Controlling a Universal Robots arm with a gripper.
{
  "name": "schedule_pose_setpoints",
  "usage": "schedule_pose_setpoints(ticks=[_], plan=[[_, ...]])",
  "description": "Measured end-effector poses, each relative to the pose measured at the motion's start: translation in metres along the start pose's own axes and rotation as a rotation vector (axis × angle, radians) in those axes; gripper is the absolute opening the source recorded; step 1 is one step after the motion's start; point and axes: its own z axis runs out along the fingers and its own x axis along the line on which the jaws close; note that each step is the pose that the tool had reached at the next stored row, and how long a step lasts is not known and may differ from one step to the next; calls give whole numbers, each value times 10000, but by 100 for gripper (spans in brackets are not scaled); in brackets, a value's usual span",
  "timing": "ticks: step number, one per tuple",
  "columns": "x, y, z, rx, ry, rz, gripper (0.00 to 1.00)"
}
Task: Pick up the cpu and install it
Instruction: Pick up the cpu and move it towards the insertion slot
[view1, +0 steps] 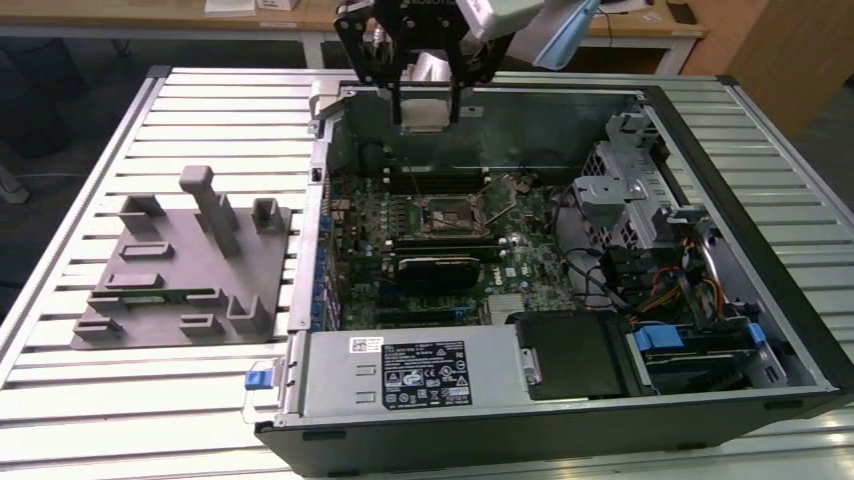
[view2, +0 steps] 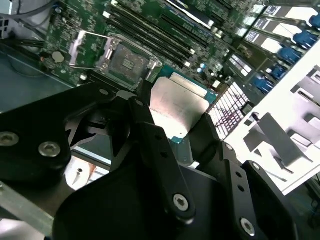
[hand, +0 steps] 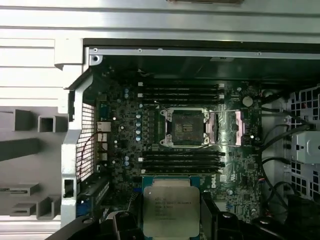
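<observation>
One gripper, one load: the gripper (view1: 427, 100) is clamped on the cpu (view1: 426, 113). Its black fingers (view2: 150, 135) pinch two opposite edges, and the silver top faces the wrist cameras.
Exterior view's left: a grey tray (view1: 180, 270) lies on the slatted table (view1: 80, 400), well apart from the gripper.
Centre and right: the open computer case (view1: 310, 120) lies on its side with the motherboard (view1: 387, 200) exposed.
Centre, cpu position: it is held in the air over the far part of the case interior, apart from the board and touching nothing but the fingers.
Centre, socket: the black-framed socket (view1: 447, 213) is bare. Its metal retention frame (hand: 234, 129) appears folded open to one side. In the exterior view the cpu is offset from it toward the case's far wall.
Exterior view's right: the drive cage (view1: 627, 190) and cable bundle (view1: 667, 290) are well apart from the gripper.
Task standing: pick-up judged done; seating not yet done.
Risk, alignment: a chip rotated or shifted against the socket outline would, in my judgement, fail to seat and could damage the contacts.
Risk, grip: a pinch on thin edges alone could let the chip tilt or slip, landing one corner first.
Risk, clearance: the wide finger links could strike the open retention frame or the memory slots (hand: 180, 92) just beside the socket.
</observation>
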Motion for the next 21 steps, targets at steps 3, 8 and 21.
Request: schedule_pose_setpoints(ticks=[3, 8, 21], plan=[[-90, 1, 3, 0, 0, 2, 54], [-191, 1, 6, 1, 1, 0, 54], [-230, 9, 50, 2, 0, 28, 54]])
